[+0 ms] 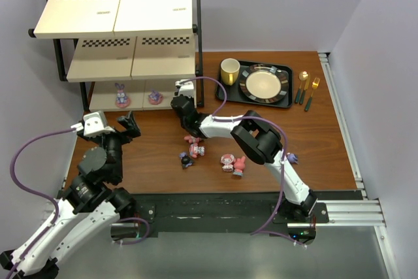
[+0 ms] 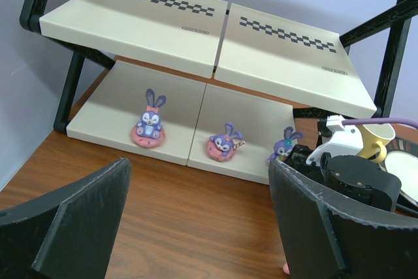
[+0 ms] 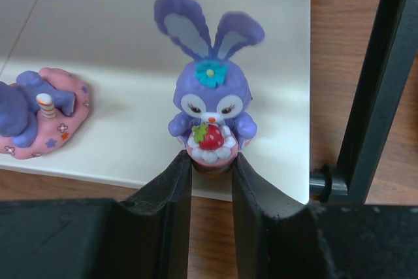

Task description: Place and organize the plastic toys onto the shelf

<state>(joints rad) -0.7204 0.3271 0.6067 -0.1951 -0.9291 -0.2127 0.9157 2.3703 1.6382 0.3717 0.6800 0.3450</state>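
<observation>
The shelf (image 1: 114, 4) stands at the back left. Two purple bunnies on pink bases (image 1: 121, 96) (image 1: 155, 97) sit on its bottom board, also in the left wrist view (image 2: 149, 127) (image 2: 225, 143). My right gripper (image 3: 211, 168) is shut on the base of a purple bunny holding a strawberry (image 3: 210, 106), upright at the bottom board's front right corner (image 3: 274, 161). From above, the right gripper (image 1: 181, 99) is by the shelf's right post. My left gripper (image 1: 117, 125) (image 2: 199, 164) is open and empty over the table before the shelf. Several toys (image 1: 194, 147) (image 1: 227, 163) lie mid-table.
A yellow mug (image 1: 229, 71), a black tray (image 1: 285, 73) with a plate, and gold cutlery (image 1: 303, 86) are at the back right. A small purple toy (image 1: 292, 158) lies by the right arm. The shelf's black post (image 3: 375, 96) stands just right of the held bunny.
</observation>
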